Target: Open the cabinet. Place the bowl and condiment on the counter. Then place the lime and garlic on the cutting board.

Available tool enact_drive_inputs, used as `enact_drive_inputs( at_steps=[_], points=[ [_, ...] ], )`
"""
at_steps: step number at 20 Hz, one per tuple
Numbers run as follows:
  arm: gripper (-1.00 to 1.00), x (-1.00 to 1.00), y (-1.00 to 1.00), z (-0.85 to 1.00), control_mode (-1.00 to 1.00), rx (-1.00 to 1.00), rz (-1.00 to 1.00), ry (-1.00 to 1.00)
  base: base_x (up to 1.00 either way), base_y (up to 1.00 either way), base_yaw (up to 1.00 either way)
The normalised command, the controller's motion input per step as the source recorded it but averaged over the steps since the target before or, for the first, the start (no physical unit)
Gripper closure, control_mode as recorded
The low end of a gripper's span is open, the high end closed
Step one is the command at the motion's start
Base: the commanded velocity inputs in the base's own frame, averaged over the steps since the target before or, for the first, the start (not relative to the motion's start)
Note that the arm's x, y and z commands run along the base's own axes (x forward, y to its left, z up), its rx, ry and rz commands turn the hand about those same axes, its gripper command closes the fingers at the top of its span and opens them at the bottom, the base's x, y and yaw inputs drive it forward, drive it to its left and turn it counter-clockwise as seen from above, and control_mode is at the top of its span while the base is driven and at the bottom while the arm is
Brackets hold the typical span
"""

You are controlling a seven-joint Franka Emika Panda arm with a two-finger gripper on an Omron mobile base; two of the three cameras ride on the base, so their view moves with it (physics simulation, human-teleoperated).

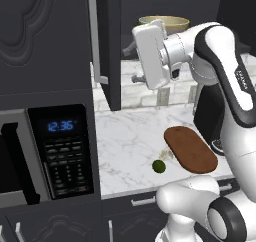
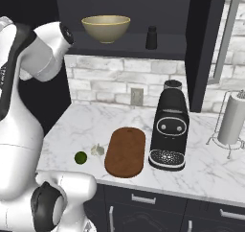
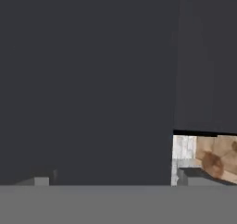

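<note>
The cabinet stands open, its left door [image 1: 111, 46] and right door [image 2: 206, 44] swung out. On its shelf sit the beige bowl [image 2: 105, 28] and, to the right of it, the small black condiment [image 2: 151, 37]. My gripper [image 1: 132, 63] is raised beside the inner face of the left door, its fingers spread open with nothing between them. The bowl [image 1: 167, 22] sits just behind the hand. On the counter [image 2: 210, 168] lies the cutting board [image 2: 125, 151], with the garlic [image 2: 97, 150] and the lime [image 2: 81, 157] to its left.
A black coffee machine [image 2: 170, 130] stands right of the board, and a paper towel holder [image 2: 232, 121] beyond it. A microwave [image 1: 55, 151] sits at the counter's left end. The open doors' silver handles [image 1: 97, 36] stick out over the counter.
</note>
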Motion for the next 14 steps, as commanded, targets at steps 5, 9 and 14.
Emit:
enact_drive_inputs(
  at_steps=[5, 9, 14],
  points=[
    [-1.0, 0.0, -0.93, -0.1, -1.0, -0.08, -0.12, -0.11, 0.0, 0.0, 0.0],
    [-1.0, 0.07, -0.68, 0.05, -1.0, -0.33, -0.03, -0.11, 0.0, 0.0, 0.0],
    [-1.0, 0.06, -0.51, 0.18, -1.0, -0.51, 0.0, -0.27, 0.0, 0.0, 0.0]
  ],
)
